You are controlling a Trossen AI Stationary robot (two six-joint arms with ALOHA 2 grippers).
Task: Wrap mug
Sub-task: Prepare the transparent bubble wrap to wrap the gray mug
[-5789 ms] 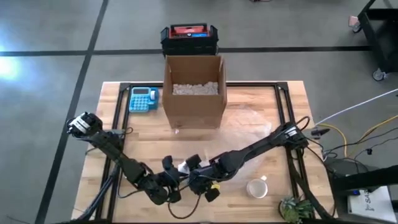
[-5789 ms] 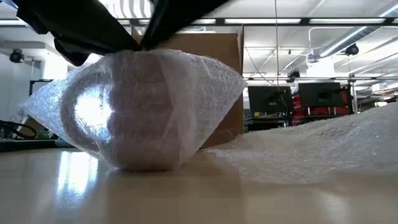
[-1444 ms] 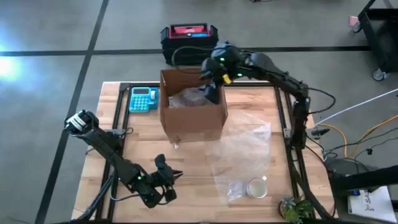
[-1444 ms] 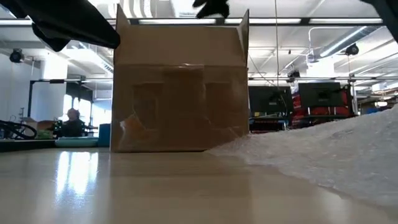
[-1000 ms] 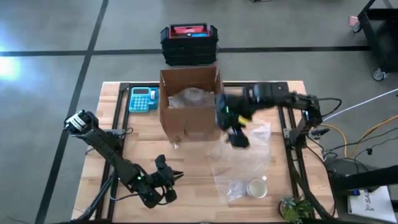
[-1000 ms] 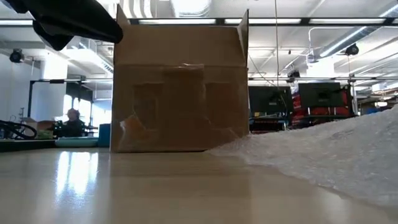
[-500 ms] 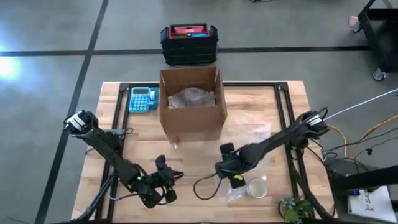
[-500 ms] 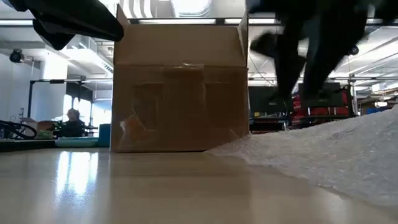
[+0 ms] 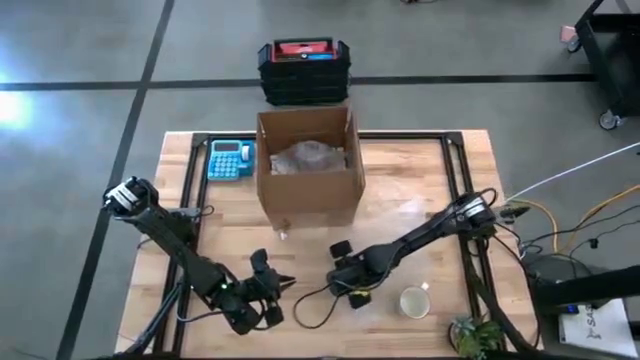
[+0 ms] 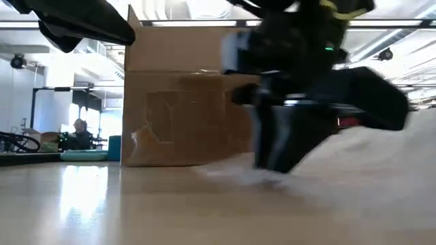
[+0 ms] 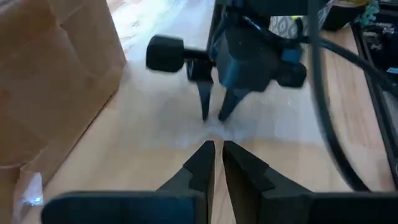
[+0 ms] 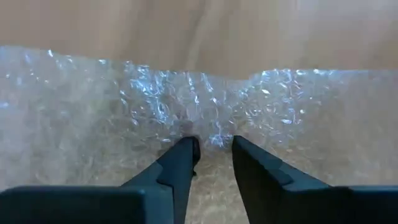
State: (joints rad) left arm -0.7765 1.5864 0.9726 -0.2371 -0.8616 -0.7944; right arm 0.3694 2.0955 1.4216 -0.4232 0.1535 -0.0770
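Note:
A white mug (image 9: 413, 301) stands upright on the table near the front right. A clear bubble wrap sheet (image 12: 124, 106) lies flat to the left of the mug. My right gripper (image 9: 348, 285) points down at the sheet's edge region. Its fingers are a little apart, and the left wrist view shows them too (image 11: 214, 117). My left gripper (image 9: 275, 285) hovers shut and empty left of it, near the front edge, pointing at the right gripper. An open cardboard box (image 9: 308, 165) at the back holds a bubble-wrapped bundle (image 9: 308, 157). My right gripper comes at the bubble wrap from above, its fingertips (image 12: 186, 149) down on the sheet close to its edge (image 12: 205, 78). A strip of wrap shows between the two tips. The sheet lies flat on the table. Whether the tips pinch any of it I cannot tell.
A blue calculator (image 9: 230, 158) lies left of the box. A black and red case (image 9: 303, 65) stands behind it, off the table. A small plant (image 9: 470, 335) sits at the front right corner. Bare wood lies left of the box and ahead of my left gripper.
My right gripper has swung from beside the box's right side toward the table's near edge. It then went left and down onto the bubble wrap. My left arm has kept still.

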